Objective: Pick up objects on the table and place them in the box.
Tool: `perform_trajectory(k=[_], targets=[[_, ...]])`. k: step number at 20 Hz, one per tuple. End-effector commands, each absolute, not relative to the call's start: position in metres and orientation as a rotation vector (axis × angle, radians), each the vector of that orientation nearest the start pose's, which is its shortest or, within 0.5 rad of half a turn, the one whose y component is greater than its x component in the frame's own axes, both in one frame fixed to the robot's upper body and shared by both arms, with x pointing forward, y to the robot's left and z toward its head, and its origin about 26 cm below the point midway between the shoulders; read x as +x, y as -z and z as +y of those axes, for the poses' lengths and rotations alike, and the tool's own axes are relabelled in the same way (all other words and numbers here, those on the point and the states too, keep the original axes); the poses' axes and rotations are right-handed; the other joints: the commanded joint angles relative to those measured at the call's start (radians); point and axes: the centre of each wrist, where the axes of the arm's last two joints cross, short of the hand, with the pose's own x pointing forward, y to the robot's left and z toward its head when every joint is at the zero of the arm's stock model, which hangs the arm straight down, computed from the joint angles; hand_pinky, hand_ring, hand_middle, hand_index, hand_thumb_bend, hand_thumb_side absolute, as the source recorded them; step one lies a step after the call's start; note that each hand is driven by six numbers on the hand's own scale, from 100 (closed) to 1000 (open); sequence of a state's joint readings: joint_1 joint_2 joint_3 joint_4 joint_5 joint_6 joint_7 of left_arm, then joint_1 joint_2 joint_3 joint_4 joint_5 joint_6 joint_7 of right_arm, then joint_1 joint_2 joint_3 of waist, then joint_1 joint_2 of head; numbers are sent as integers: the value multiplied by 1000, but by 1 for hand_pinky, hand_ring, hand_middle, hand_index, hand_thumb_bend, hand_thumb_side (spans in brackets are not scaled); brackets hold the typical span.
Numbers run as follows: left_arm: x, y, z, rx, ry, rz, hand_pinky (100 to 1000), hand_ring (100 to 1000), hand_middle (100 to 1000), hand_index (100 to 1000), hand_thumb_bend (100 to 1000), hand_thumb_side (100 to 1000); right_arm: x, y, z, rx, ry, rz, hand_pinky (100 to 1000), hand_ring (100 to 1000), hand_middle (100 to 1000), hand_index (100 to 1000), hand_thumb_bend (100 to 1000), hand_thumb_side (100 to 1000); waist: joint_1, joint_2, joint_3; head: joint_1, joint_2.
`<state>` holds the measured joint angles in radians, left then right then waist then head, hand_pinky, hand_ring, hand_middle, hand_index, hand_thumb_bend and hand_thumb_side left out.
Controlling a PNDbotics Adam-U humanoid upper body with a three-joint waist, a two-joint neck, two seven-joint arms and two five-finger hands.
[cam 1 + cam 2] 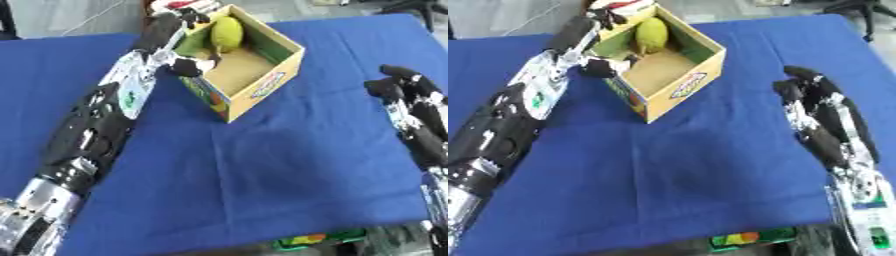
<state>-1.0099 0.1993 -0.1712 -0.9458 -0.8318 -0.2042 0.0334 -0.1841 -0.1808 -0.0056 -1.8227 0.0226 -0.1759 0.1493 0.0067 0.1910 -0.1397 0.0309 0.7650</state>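
over at the far edge of the blue table [262, 165], a bit left of centre, the left hand [188, 30] is reaching into the open cardboard box [262, 82], and inside it sits a yellow-green fruit [226, 33], oval, smooth-skinned, something like a mango or a lemon, leaning up against the box's far wall. the left hand's fingers are open to the left of the fruit and clear of it, thumb down by the box's left rim, so it reads as having already let go of the fruit, which lies in the box. the job right now, by my reading, is to draw the empty hand away from the box: keep the fingers clear of the fruit rather than dragging them across, and lift the hand straight up so the wrist doesn't catch the rim and tip or shove the box, which stands skewed on the cloth. a rounded fruit like that may roll now that it is free, but the walls should keep it in. the right hand [802, 87] hovers at the right side, well apart from the box, fingers bent over and holding nothing. no other loose objects show on the blue cloth, though the left arm hides part of it.
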Motion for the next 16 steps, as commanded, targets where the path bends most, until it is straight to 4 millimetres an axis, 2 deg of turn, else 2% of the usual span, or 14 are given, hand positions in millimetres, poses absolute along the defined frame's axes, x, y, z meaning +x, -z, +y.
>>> perform_trajectory(k=[1, 3, 5, 8, 9, 12, 16], targets=[[469, -238, 171, 783, 1144, -2138, 586, 766, 736, 842, 405, 386, 309, -120, -260, -29, -399, -2164, 828, 774, 593, 816, 100, 502, -3, -15, 7, -10, 1], [456, -260, 184, 776, 1134, -2195, 596, 761, 735, 841, 371, 339, 309, -120, -261, -35, -396, -2165, 828, 773, 593, 816, 100, 502, -3, -16, 16, -18, 0], [441, -277, 202, 799, 1144, -2209, 607, 759, 738, 840, 374, 332, 308, -120, -262, -43, -394, -2164, 829, 773, 593, 816, 100, 501, -3, -17, 24, -27, -1], [426, -291, 214, 818, 1167, -2191, 607, 759, 738, 840, 374, 332, 308, -120, -263, -49, -391, -2162, 829, 773, 593, 816, 100, 501, -3, -17, 29, -31, -1], [423, -290, 222, 837, 1187, -2157, 644, 753, 750, 840, 385, 334, 308, -120, -264, -52, -391, -2162, 829, 773, 593, 816, 100, 501, -2, -16, 33, -36, -1], [417, -272, 271, 965, 1358, -1896, 675, 754, 763, 845, 410, 342, 308, -121, -265, -60, -388, -2165, 829, 773, 593, 817, 100, 501, -1, -13, 39, -47, -4], [416, -248, 305, 982, 1484, -1660, 702, 755, 773, 849, 449, 312, 308, -121, -266, -67, -384, -2165, 829, 773, 593, 817, 100, 500, -2, -12, 39, -49, -4]])
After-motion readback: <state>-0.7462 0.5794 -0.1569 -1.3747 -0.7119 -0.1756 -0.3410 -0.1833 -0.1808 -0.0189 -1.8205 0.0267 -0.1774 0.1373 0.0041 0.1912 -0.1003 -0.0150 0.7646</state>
